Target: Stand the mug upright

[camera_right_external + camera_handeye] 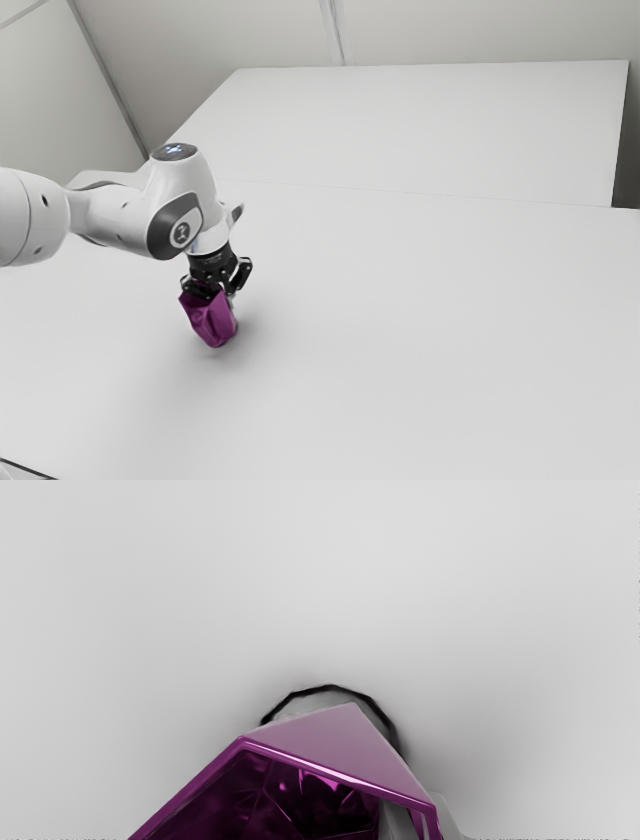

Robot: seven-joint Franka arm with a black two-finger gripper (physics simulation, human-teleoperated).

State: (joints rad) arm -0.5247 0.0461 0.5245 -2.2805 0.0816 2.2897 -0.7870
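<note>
In the exterior view, one gripper holds one mug, tilted, mouth upward, over one table. In the wrist view, two fingers, one inside and one outside, pinch one mug wall, nearly closed.

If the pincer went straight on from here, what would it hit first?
Most likely the table: the pincer points down, and the mug is already held in its fingers, with the table beyond. Depth is unclear there, so the two may already be touching.
</note>
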